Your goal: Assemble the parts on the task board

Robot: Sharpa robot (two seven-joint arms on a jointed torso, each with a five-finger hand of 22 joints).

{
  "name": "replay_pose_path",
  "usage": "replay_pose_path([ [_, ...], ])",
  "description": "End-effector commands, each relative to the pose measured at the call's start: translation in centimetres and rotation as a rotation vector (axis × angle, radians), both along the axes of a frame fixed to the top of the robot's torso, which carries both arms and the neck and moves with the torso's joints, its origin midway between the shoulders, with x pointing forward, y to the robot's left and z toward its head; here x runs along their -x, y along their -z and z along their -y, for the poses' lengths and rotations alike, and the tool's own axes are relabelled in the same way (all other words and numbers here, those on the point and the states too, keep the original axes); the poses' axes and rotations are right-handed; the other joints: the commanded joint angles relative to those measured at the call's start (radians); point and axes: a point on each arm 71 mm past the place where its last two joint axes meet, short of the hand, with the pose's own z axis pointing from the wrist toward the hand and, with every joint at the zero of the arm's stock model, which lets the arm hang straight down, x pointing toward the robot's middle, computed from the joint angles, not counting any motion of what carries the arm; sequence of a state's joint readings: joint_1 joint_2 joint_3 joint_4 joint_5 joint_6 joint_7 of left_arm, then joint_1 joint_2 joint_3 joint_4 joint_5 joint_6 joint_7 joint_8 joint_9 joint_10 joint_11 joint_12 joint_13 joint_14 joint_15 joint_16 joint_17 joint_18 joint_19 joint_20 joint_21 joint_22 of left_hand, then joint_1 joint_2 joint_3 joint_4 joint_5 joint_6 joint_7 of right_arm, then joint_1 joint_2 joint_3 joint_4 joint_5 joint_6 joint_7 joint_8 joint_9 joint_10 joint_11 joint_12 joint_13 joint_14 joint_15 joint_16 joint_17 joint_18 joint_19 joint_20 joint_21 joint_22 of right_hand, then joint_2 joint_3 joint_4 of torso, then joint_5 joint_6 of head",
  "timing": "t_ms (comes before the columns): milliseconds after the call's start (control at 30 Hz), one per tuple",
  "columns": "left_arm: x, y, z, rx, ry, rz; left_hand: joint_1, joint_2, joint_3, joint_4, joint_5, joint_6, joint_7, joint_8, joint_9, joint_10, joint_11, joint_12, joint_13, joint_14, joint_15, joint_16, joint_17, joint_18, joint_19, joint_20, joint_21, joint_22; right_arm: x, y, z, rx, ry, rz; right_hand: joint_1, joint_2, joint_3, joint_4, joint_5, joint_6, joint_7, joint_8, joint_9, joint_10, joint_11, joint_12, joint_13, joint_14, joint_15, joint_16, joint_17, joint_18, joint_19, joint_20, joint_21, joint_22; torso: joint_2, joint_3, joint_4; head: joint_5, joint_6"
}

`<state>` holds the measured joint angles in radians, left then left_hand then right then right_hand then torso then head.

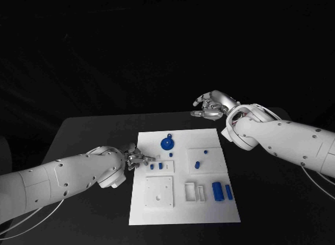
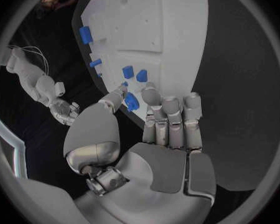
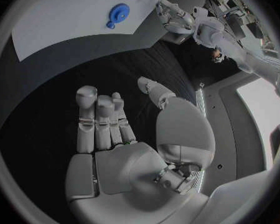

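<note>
White board [image 1: 183,204] lies mid-table on the black table [image 1: 94,132], long side running away from the robot. L hand [image 1: 135,157] sits at the board's left edge, about halfway along; in the L wrist view the L hand [image 2: 154,115] holds nothing, a small blue piece [image 2: 132,101] lies on the board just past the thumb tip, other fingers side by side and resting on or just over the board (can't tell which). Two more small blue pieces [image 1: 156,165] sit just beside that hand, in a raised square on the board. Blue round disc w/ knob [image 1: 167,143] lies nr the far end of the board, centre. Small blue peg [image 1: 197,164] sits in a square block to the right of centre. Two blue cylinders [image 1: 222,191] lie side by side nr the board's right edge, closer to the robot. R hand [image 1: 211,107] is off the board, above the table's far right corner, well apart from all pieces; R wrist view shows the R hand [image 3: 124,134] w/ fingers side by side and slightly curled, thumb apart, holding nothing, over bare table.
</note>
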<state>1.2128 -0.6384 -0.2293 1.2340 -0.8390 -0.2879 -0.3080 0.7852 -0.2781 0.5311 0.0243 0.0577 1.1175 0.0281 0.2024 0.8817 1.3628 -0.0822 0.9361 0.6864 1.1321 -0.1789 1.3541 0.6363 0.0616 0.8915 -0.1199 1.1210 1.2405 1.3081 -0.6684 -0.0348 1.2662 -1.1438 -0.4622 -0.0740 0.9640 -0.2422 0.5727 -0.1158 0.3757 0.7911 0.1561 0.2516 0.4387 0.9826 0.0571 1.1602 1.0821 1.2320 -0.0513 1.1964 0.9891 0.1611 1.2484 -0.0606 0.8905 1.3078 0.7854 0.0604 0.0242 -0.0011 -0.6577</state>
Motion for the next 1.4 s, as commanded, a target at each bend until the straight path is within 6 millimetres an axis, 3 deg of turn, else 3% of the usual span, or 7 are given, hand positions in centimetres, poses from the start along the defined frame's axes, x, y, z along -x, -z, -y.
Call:
replay_pose_path([
  [33, -0.4, -1.1, 0.1, 0.128, -0.044, 0.101, 0.008, -0.007, 0.001, 0.003, 0.000, -0.039, 0.014, -0.018, -0.007, -0.025, 0.010, -0.020, -0.006, -0.019, 0.003, -0.018, -0.006, 0.013, -0.015, -0.133, -0.011, -0.002, 0.0, 0.0, 0.0, 0.003, -0.010, -0.004, -0.004, 0.008, 0.001, 0.006, 0.005, -0.007, 0.016, 0.005, -0.001, -0.007, 0.001, 0.007, -0.001, 0.001, -0.002, -0.002, -0.002, 0.101, 0.000, -0.009, -0.003, 0.014, 0.000, 0.0010, 0.0009, -0.002, 0.003],
  [200, -0.6, -2.6, 0.2, 0.206, -0.048, 0.215, 0.128, 0.050, 0.018, -0.093, 0.097, -0.080, 0.048, -0.030, -0.008, -0.160, 0.052, -0.122, -0.052, -0.141, 0.061, -0.115, -0.050, -0.021, -0.125, -0.093, -0.085, -0.021, 0.0, 0.1, 0.1, 0.002, -0.006, -0.005, -0.004, 0.009, 0.001, 0.006, 0.005, -0.007, 0.016, 0.005, -0.001, -0.007, 0.001, 0.007, -0.001, 0.001, -0.002, -0.002, -0.002, 0.101, 0.000, -0.009, -0.003, 0.014, 0.000, 0.0004, 0.0000, -0.004, 0.009],
  [267, -0.8, -3.3, 0.5, 0.237, -0.032, 0.266, 0.219, 0.108, 0.005, -0.202, 0.167, -0.087, 0.062, -0.024, -0.005, -0.196, 0.062, -0.177, -0.084, -0.180, 0.107, -0.161, -0.076, -0.043, -0.174, -0.053, -0.131, -0.036, -0.1, 0.1, 0.2, 0.002, -0.003, -0.005, -0.004, 0.009, 0.001, 0.006, 0.005, -0.007, 0.016, 0.005, -0.001, -0.007, 0.001, 0.007, -0.001, 0.001, -0.002, -0.002, -0.002, 0.101, 0.000, -0.009, -0.003, 0.014, 0.001, 0.0005, -0.0004, -0.004, 0.012],
  [467, -0.9, -5.2, 1.9, 0.249, 0.098, 0.422, 0.375, 0.129, 0.109, -0.308, 0.143, -0.107, 0.083, -0.032, -0.030, -0.261, 0.104, -0.325, -0.167, -0.202, 0.146, -0.224, -0.113, -0.039, -0.192, -0.013, -0.175, -0.050, -0.2, 0.2, 0.4, 0.002, 0.001, -0.008, -0.004, 0.010, 0.001, 0.006, 0.005, -0.007, 0.016, 0.005, -0.001, -0.007, 0.001, 0.007, -0.002, 0.001, -0.002, -0.002, -0.002, 0.101, 0.000, -0.009, -0.004, 0.014, 0.001, 0.0010, -0.0006, -0.006, 0.016],
  [833, -1.2, -5.7, 5.7, 0.022, 0.368, 0.465, 0.396, 0.103, 0.103, -0.298, 0.057, -0.164, 0.100, -0.079, -0.106, -0.266, 0.160, -0.634, -0.313, -0.100, 0.147, -0.167, -0.091, 0.006, -0.079, -0.017, -0.115, -0.014, -0.1, 0.4, 0.2, 0.001, -0.005, -0.012, -0.003, 0.011, 0.002, 0.006, 0.006, -0.007, 0.016, 0.006, -0.001, -0.007, 0.001, 0.007, -0.002, 0.001, -0.002, -0.002, -0.002, 0.101, 0.000, -0.009, -0.004, 0.014, 0.002, 0.0007, -0.0014, -0.008, 0.020],
  [1100, -1.7, -5.7, 8.2, -0.131, 0.506, 0.507, 0.419, 0.088, 0.107, -0.285, 0.038, -0.192, 0.110, -0.097, -0.143, -0.285, 0.168, -0.720, -0.356, 0.006, 0.151, -0.131, -0.081, 0.069, 0.029, -0.009, -0.056, 0.001, -0.2, 0.4, -0.1, 0.000, -0.009, -0.011, -0.003, 0.012, 0.002, 0.006, 0.006, -0.007, 0.016, 0.006, -0.001, -0.007, 0.001, 0.008, -0.002, 0.001, -0.002, -0.002, -0.002, 0.101, 0.000, -0.009, -0.004, 0.015, 0.002, 0.0003, -0.0003, -0.010, 0.019],
  [1400, -2.3, -4.7, 10.0, -0.220, 0.550, 0.509, 0.419, 0.084, 0.107, -0.279, 0.039, -0.182, 0.109, -0.090, -0.156, -0.277, 0.170, -0.752, -0.372, 0.018, 0.153, -0.138, -0.085, 0.078, 0.036, -0.005, -0.054, 0.002, -0.2, 0.4, -0.4, -0.002, -0.014, -0.007, -0.002, 0.012, 0.002, 0.006, 0.006, -0.007, 0.016, 0.006, -0.001, -0.007, 0.001, 0.008, -0.003, 0.002, -0.002, -0.002, -0.002, 0.101, 0.000, -0.009, -0.004, 0.015, 0.003, -0.0003, -0.0011, -0.011, 0.020],
])
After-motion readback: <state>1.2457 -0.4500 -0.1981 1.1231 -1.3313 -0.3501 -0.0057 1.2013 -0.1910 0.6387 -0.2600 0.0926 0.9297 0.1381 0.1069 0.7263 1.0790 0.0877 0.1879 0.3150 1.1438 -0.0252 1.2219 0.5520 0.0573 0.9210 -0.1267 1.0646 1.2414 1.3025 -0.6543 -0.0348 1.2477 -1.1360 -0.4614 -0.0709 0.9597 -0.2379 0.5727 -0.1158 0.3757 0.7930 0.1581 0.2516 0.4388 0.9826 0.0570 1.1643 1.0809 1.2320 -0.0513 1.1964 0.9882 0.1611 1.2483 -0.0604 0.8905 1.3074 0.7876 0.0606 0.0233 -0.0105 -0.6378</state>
